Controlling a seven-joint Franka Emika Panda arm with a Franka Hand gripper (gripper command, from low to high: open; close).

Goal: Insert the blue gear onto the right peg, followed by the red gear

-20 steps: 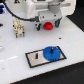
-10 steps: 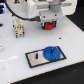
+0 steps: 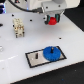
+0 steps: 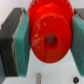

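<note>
The gripper (image 4: 48, 42) is clamped on the red gear (image 4: 50, 39); in the wrist view both pads (image 4: 21, 41) press its smooth hub from opposite sides, with the hub bore facing the camera.

In the exterior view the gripper (image 3: 51, 20) holds the red gear (image 3: 51, 21) in the air, well above the table (image 3: 15, 60) and well apart from the plate (image 3: 33, 61). The blue gear (image 3: 51, 53) already sits at the plate's end toward the exterior view's right, apparently on the right peg. The second peg (image 3: 37, 56) stands bare.

Recommended procedure:
- Carry the red gear over the bare peg.
- Keep the gear level and centre its bore on the peg axis before lowering.
- Lower slowly; release only once it is seated.

The arm hangs from above, fingers pointing downward.
</note>
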